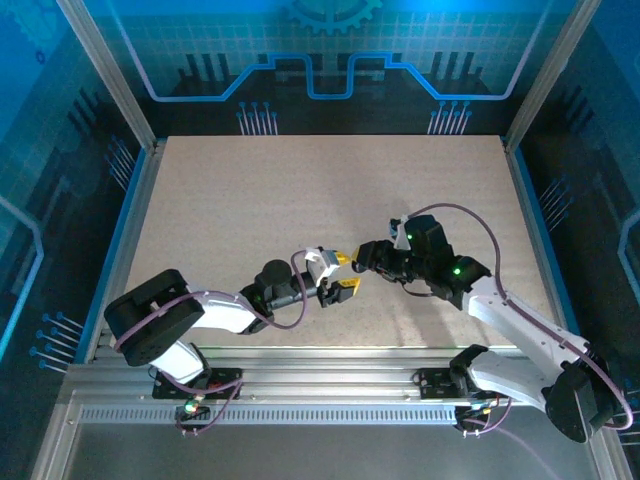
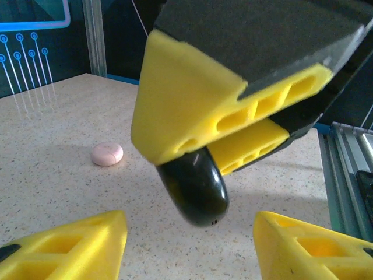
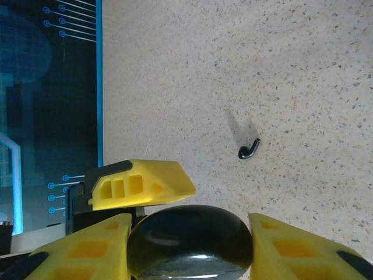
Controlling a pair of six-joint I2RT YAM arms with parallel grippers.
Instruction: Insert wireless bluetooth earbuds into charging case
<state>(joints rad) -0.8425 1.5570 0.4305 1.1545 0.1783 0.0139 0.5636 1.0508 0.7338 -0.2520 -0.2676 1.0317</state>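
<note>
Right claw [image 1: 365, 256]: closed on charging case [image 2: 195, 189], held above table [image 1: 300, 180] | left claw [image 1: 345, 274]: open, nothing gripped, tips faced toward case | earbud [image 3: 249, 149]: seen lying on table ahead of case, well apart, stem slanted | pick judged suited to right claw once freed

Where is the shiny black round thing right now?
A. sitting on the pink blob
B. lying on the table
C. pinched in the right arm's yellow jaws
C: the charging case is squeezed between the right gripper's yellow jaws, up above the table.
</note>
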